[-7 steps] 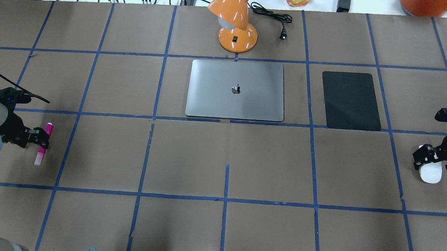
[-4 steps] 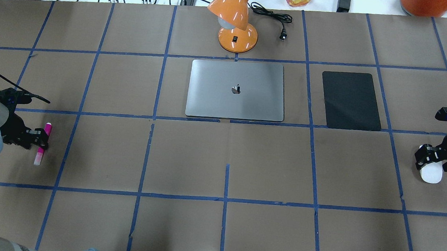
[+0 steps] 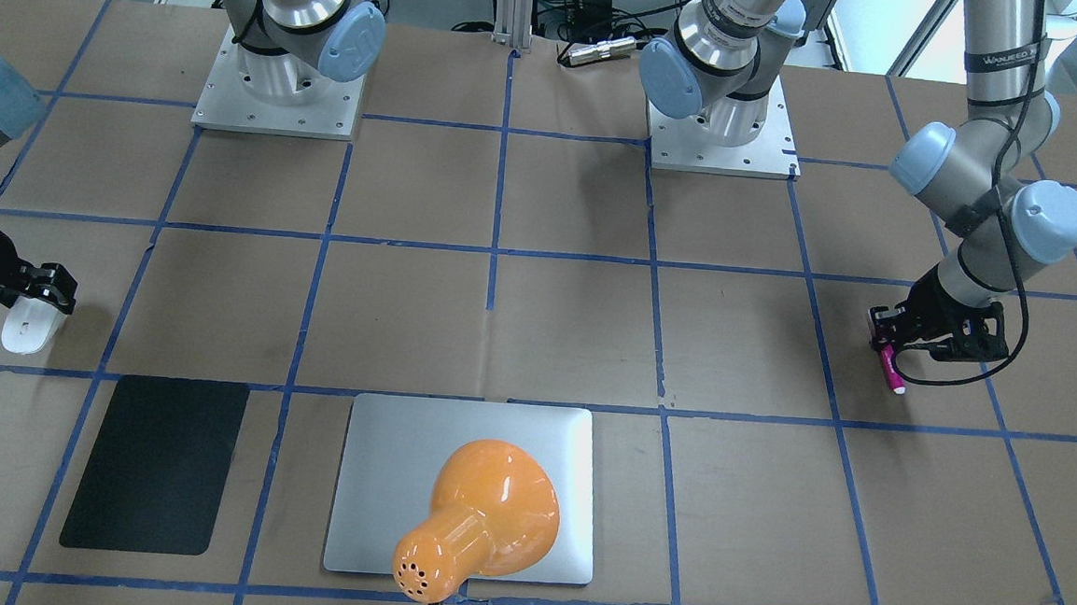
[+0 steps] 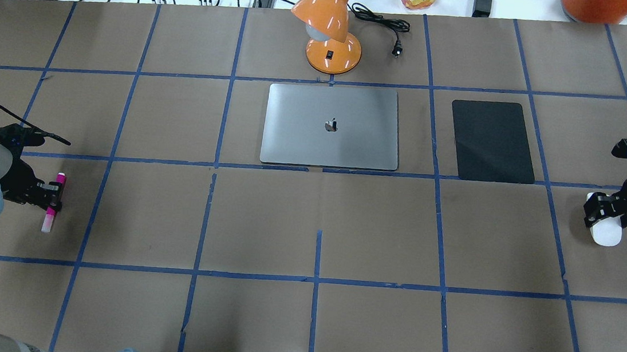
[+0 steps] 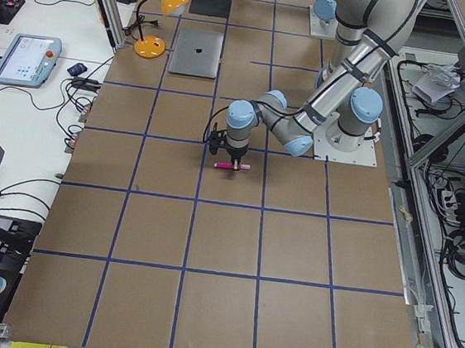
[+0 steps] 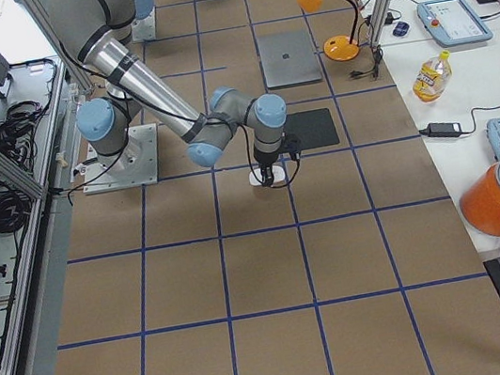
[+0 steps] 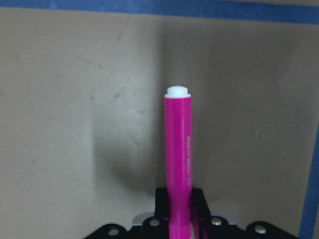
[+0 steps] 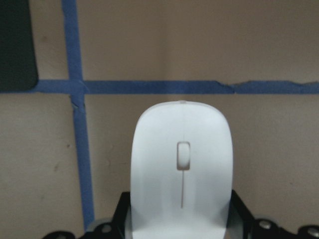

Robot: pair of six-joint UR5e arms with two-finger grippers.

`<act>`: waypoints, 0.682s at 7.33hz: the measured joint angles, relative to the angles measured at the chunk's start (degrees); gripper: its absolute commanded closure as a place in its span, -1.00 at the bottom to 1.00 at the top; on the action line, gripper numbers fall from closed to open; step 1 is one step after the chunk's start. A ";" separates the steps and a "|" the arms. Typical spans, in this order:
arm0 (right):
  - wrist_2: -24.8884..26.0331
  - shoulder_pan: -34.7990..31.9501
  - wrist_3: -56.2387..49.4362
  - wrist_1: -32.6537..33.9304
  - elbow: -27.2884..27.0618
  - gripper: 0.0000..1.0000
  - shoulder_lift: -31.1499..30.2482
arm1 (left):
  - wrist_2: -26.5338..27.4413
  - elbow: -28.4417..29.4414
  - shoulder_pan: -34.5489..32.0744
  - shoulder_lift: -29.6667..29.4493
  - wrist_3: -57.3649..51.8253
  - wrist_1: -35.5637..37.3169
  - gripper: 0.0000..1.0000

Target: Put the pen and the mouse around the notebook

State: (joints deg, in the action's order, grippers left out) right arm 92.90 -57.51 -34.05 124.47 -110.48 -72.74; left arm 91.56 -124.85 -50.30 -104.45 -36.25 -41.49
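The silver-grey notebook (image 4: 331, 126) lies closed at the table's far middle, also seen in the front view as notebook (image 3: 378, 480). Far to its left, my left gripper (image 4: 52, 198) is shut on the magenta pen (image 4: 50, 207). The left wrist view shows the pen (image 7: 178, 159) sticking out from the jaws over its shadow on the brown paper. At the right edge, my right gripper (image 4: 603, 212) is shut on the white mouse (image 4: 606, 232). The right wrist view has the mouse (image 8: 182, 159) between the jaws, just short of a blue tape line.
An orange desk lamp (image 4: 330, 28) stands just behind the notebook, its plug cord (image 4: 385, 27) lying loose. A black mat (image 4: 492, 140) lies right of the notebook. Brown paper with blue tape lines spans the ground between both grippers and the notebook.
The left gripper has closed on the pen. The right gripper has moved a little toward the far side with the mouse.
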 measured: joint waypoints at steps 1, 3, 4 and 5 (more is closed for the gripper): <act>-1.21 -2.77 1.67 -4.20 5.02 0.50 0.73 | 0.27 0.32 -0.58 0.96 0.54 -0.77 1.00; -3.27 -10.29 8.47 -7.35 13.26 0.50 5.17 | 1.73 1.15 -6.02 4.98 7.17 -4.63 1.00; -3.23 -14.16 12.86 -7.26 16.54 0.50 8.09 | 2.72 1.41 -10.85 7.69 14.76 -8.27 1.00; -3.20 -17.46 17.91 -6.43 18.96 0.50 11.08 | 2.78 1.85 -16.44 10.01 25.18 -12.47 1.00</act>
State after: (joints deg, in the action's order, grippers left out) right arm 89.71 -74.97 -16.14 118.04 -91.52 -61.66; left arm 94.34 -123.01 -66.74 -94.44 -11.07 -53.96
